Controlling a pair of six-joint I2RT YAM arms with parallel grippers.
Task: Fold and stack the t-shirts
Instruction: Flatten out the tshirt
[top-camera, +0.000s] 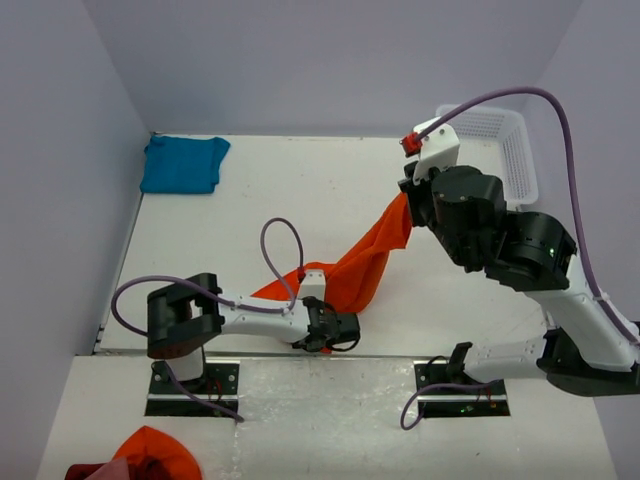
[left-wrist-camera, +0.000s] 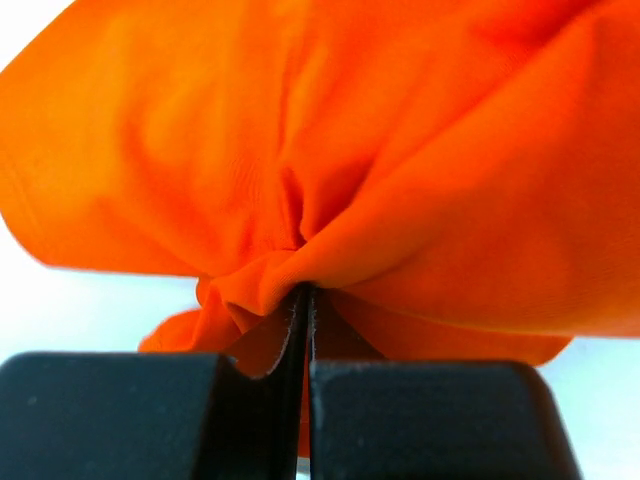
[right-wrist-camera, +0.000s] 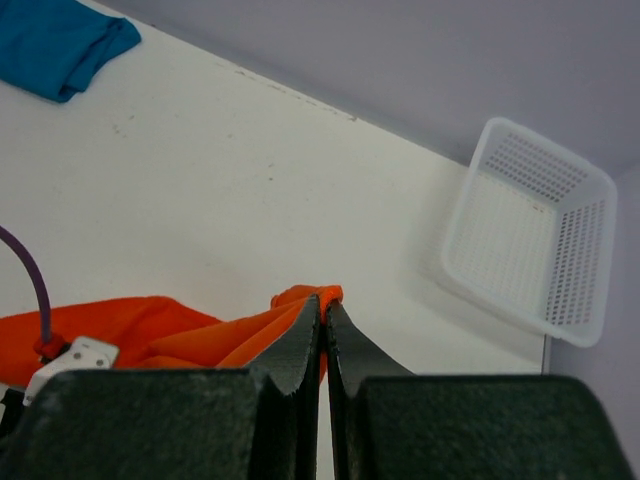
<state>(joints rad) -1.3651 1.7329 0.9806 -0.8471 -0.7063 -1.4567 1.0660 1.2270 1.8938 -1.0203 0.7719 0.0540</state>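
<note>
Left pincer (left-wrist-camera: 303, 300): fingers pressed together on a gathered bunch of the orange t-shirt (top-camera: 370, 260); in the left wrist view the cloth fans out in folds from the pinch.
Left arm: lies low along the near edge of the tabletop (top-camera: 300, 190), reaching to its right, with a purple cable (top-camera: 283, 245) looping above it.
Right pincer (right-wrist-camera: 323, 305): fingers together, clamped on an edge of the orange t-shirt; a small tuft of cloth shows at their tips.
Right arm: raised above the right half of the tabletop, wrist turned nearly sideways, holding its end of the shirt up.
Orange t-shirt: stretched between the two pincers, unfolded. It hangs as a slanting band from the raised right grip down to the low left grip near the front edge. Its lower part bunches beside the left wrist and touches the tabletop there.
Teal-blue t-shirt (top-camera: 183, 163): lies folded into a compact pile in the far left corner of the tabletop, well apart from both arms.
Basket (top-camera: 520, 160): white, perforated plastic, at the far right corner, beyond the right arm; the right wrist view shows it empty.
Near ledge: a bundle of orange and red cloth (top-camera: 155, 455) sits at the bottom left, in front of the left arm's base.
</note>
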